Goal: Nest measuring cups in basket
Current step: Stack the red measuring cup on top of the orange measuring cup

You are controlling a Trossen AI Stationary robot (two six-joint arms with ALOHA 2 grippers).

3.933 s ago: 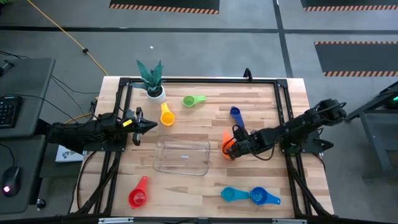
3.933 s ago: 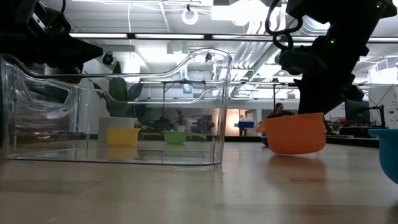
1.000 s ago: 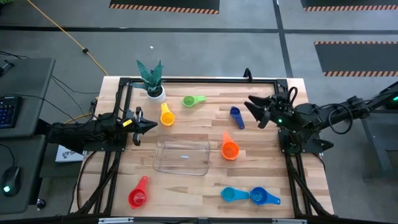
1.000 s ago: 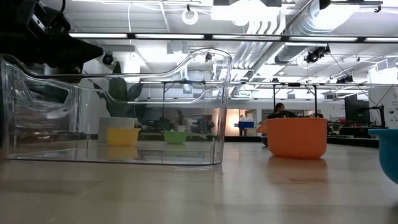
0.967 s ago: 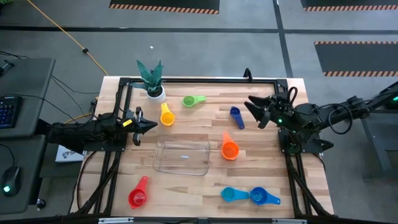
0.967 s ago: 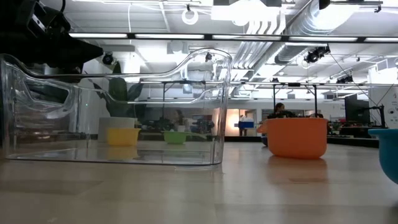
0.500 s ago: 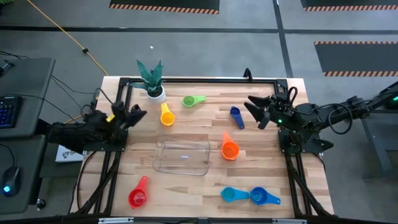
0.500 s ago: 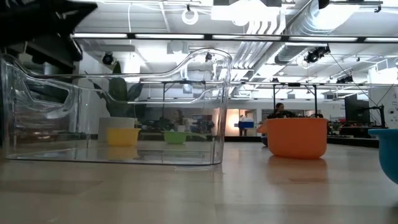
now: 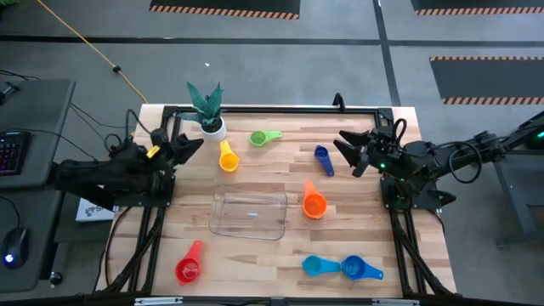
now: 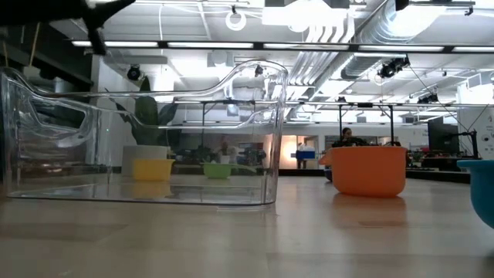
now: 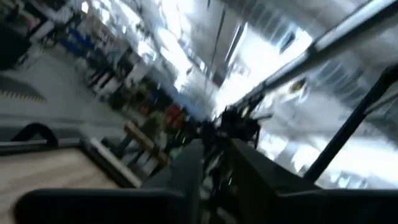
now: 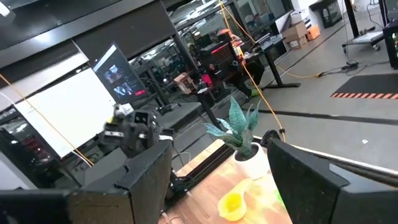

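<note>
1. The clear basket [image 9: 249, 214] sits near the middle of the wooden table [image 9: 280, 255] and is empty; none of the measuring cups lies in it.
2. The orange cup [image 9: 314, 203] stands just right of the basket, apart from its wall.
3. The yellow cup [image 9: 228, 156] and the green cup [image 9: 263, 137] lie on the far side, near the white pot with a plant [image 9: 209, 111].
4. The dark blue cup [image 9: 322, 158] lies on the far right side; the red cup [image 9: 188, 264] is at the near left; the two light blue cups [image 9: 340, 268] sit side by side at the near right.
5. The left gripper [image 9: 184, 147] is raised at the table's far left edge, holding nothing; its jaws are slightly apart.
6. The right gripper [image 9: 347, 148] hangs just right of the dark blue cup, jaws apart, empty.
</note>
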